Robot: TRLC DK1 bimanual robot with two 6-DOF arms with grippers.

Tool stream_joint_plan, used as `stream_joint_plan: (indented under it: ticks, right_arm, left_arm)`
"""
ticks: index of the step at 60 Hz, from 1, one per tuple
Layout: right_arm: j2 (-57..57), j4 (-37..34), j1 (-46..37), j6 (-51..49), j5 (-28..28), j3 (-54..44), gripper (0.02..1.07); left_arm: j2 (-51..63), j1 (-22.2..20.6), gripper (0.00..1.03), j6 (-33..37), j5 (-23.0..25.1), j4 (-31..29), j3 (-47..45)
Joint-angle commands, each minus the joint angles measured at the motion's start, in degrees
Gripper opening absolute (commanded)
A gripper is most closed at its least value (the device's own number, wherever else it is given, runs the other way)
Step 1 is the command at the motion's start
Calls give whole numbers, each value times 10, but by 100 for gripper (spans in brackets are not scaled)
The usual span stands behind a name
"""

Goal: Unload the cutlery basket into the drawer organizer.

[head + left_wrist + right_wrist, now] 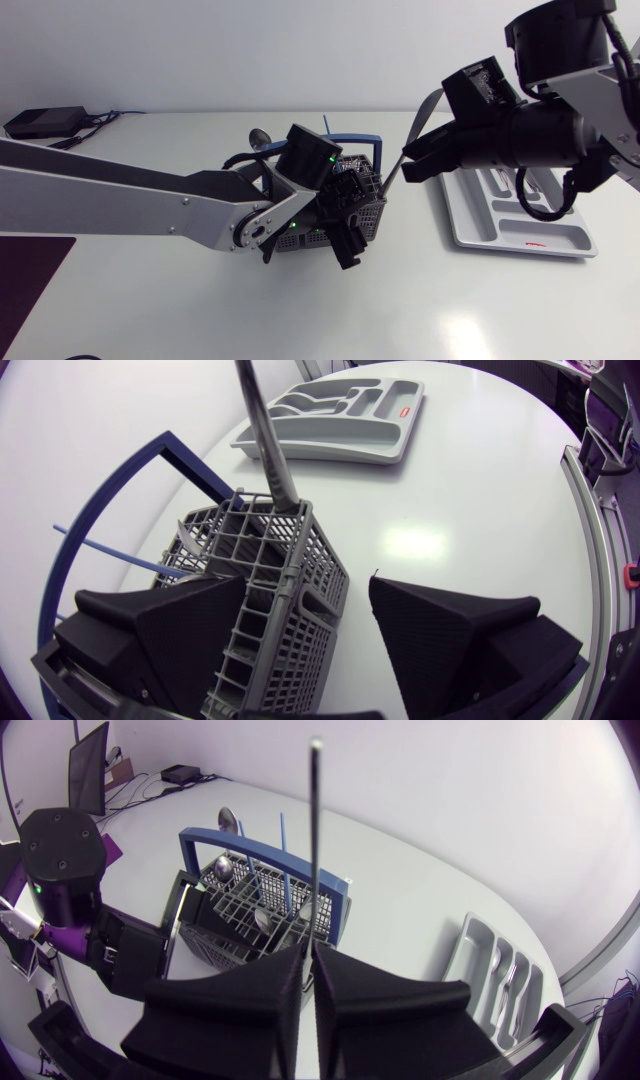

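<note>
Head view: the right hand [408, 168], closed on a slim metal utensil [426, 110] whose lower end stands in the cutlery basket [368, 205], is placed to draw it out toward the nearby drawer organizer [468, 222], while the left hand [347, 228], fingers spread about the basket's corner, presumably steadies it.
</note>
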Motion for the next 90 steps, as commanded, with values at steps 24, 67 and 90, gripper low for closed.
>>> stream_joint_plan:
  ticks: [24, 67, 90]
  right_arm:
    - [-38, -2, 17, 8, 10, 17, 8]
    - [-137, -6, -13, -54, -187, -63, 8]
    - [-134, 6, -1, -17, -243, -69, 8]
  left_arm:
    - [11, 0, 91, -12, 14, -19, 37]
    - [-79, 92, 91, -22, 334, -158, 68]
    - [-82, 100, 89, -1, 446, -215, 80]
